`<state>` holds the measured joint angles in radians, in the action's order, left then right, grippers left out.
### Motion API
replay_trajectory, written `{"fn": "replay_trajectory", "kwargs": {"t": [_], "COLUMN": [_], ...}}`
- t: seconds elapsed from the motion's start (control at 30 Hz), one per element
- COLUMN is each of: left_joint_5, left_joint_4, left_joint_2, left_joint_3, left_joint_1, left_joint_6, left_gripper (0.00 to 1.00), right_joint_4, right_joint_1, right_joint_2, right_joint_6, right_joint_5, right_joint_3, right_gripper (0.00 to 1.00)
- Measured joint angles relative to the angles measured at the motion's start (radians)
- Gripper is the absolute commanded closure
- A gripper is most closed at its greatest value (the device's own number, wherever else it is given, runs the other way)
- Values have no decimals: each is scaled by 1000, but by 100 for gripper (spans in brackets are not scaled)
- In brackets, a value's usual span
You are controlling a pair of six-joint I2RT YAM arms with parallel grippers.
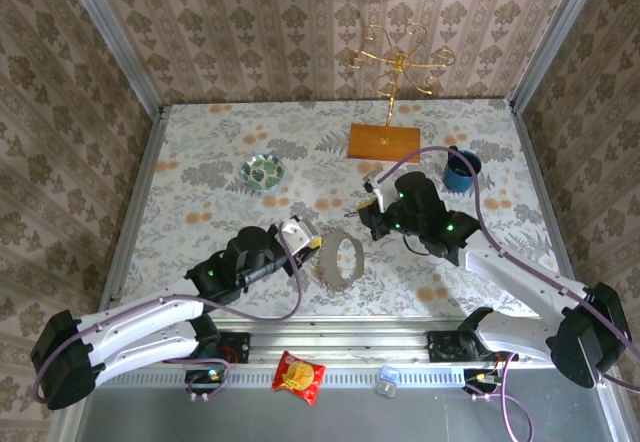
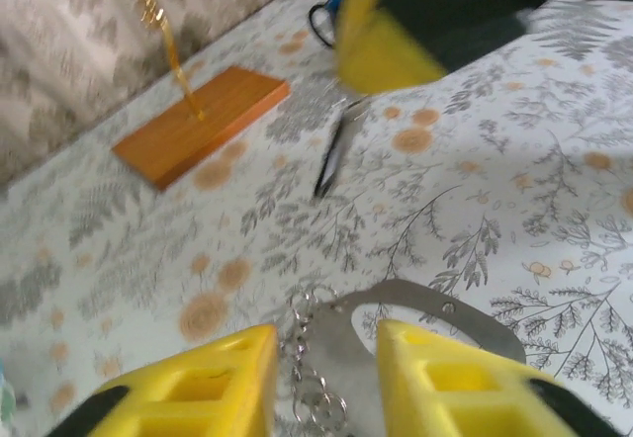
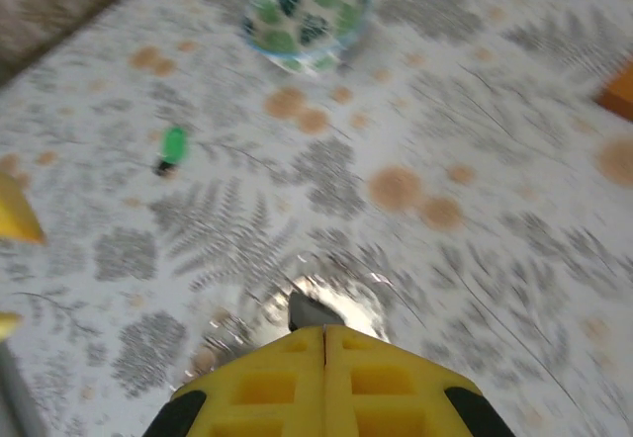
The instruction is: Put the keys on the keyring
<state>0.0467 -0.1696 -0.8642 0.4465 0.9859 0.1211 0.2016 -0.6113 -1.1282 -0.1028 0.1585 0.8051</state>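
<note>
The keyring (image 1: pixel 340 259), a grey strap loop, lies flat on the table in the middle front. My left gripper (image 1: pixel 312 237) stands open at the loop's left end. In the left wrist view its yellow fingers (image 2: pixel 203 383) flank the strap (image 2: pixel 425 304) and a chain of small silver rings (image 2: pixel 307 358). My right gripper (image 1: pixel 368 205) hovers just beyond the loop and is shut on a small grey key (image 3: pixel 309 310), which sticks out of the closed tips (image 3: pixel 324 330) and hangs as a dark sliver (image 2: pixel 331 155). A green-headed piece (image 3: pixel 173 147) lies loose on the table.
A patterned green-white bowl (image 1: pixel 262 171) sits at the back left. A gold jewellery stand on a wooden base (image 1: pixel 384 142) and a blue cup (image 1: pixel 462 170) stand at the back right. A snack packet (image 1: pixel 299 376) lies on the front rail. Walls enclose the table.
</note>
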Motion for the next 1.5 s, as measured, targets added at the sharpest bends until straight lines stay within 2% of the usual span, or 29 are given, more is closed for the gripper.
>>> {"fn": "replay_trajectory", "kwargs": {"t": [0.17,0.33,0.5,0.73,0.83,1.07,1.5], "left_joint_5": [10,-23,-43,-43,-40,-8,83], "left_joint_4": [8,67,187,433,536,692,817], "left_joint_2": [-76,-303,-521,-757,-860,-983,-1138], "left_joint_3": [5,146,381,643,752,883,1020], "left_joint_1": [-56,-78,-63,-50,-45,-16,-11], "left_joint_6": [-161,-341,-520,-721,-772,-857,-914], "left_gripper": [58,58,50,49,49,53,58], "right_joint_4": [234,446,515,526,526,526,530], "right_joint_1": [-5,-5,1,50,62,79,91], "right_joint_2": [63,45,20,42,58,100,121], "right_joint_6": [-92,-249,-347,-393,-395,-395,-396], "right_joint_5": [-86,-130,-143,-152,-153,-153,-152], "right_joint_3": [0,0,-4,-47,-55,-85,-100], "right_gripper": [100,100,100,100,100,100,100]}}
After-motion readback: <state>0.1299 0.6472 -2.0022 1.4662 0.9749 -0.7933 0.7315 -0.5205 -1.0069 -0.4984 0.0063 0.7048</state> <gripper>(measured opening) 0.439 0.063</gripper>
